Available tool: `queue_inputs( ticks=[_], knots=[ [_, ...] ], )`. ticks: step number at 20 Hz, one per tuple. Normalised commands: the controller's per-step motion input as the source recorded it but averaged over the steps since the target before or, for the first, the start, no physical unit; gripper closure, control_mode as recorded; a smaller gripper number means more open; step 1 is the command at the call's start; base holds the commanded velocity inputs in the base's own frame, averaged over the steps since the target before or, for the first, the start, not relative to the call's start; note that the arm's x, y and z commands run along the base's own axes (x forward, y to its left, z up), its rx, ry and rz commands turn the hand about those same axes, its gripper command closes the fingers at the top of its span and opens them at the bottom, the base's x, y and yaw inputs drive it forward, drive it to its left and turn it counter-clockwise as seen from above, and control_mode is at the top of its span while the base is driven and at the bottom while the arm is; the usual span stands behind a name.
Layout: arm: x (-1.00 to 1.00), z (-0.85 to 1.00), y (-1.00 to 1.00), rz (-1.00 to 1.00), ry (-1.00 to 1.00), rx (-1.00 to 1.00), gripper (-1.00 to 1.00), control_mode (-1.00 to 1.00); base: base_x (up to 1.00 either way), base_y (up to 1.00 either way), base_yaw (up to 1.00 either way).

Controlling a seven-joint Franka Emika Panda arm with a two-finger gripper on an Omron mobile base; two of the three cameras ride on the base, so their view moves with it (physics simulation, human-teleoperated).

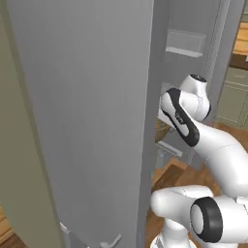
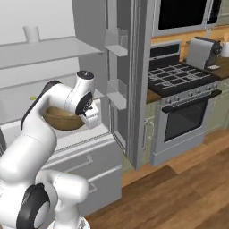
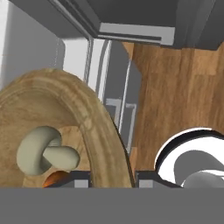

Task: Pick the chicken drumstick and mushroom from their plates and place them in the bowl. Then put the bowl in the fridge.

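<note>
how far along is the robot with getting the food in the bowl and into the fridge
Done: the mushroom lies in the bowl, with an orange bit, likely the drumstick, beside it. In hand: the gripper is shut on the bowl's rim, holding it at the open fridge. Left: setting it down and letting go.

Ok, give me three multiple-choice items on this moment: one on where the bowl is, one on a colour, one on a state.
1. Where is the bowl?
A. On the stove top
B. At the open fridge, over a lower shelf
C. On the wooden floor

2. What colour is the mushroom in the bowl?
A. Pale beige
B. Bright red
C. Dark blue

3. How is the gripper set?
A. Wide open, away from the bowl
B. Shut on the mushroom
C. Shut on the bowl's rim

Key: 1 B, the right base view shows the bowl held inside the fridge; 2 A, the hand view shows a pale beige cap and stem; 3 C, the rim runs down between the two fingertips in the hand view.
</note>
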Motion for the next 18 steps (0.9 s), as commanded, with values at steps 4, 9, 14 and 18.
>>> queue_inputs(
  ticks=[4,9,14,18],
  knots=[
    [0.0,0.0,0.0,0.0,0.0,0.0,1.0,1.0,0.08,-1.0,0.38],
    [0.0,0.0,0.0,0.0,0.0,0.0,1.0,1.0,0.57,-0.21,0.19],
    [0.0,0.0,0.0,0.0,0.0,0.0,1.0,1.0,0.7,0.05,0.15],
    [0.17,0.0,0.18,0.0,-0.02,-0.01,1.0,-1.0,0.47,0.23,0.09]
  ],
)
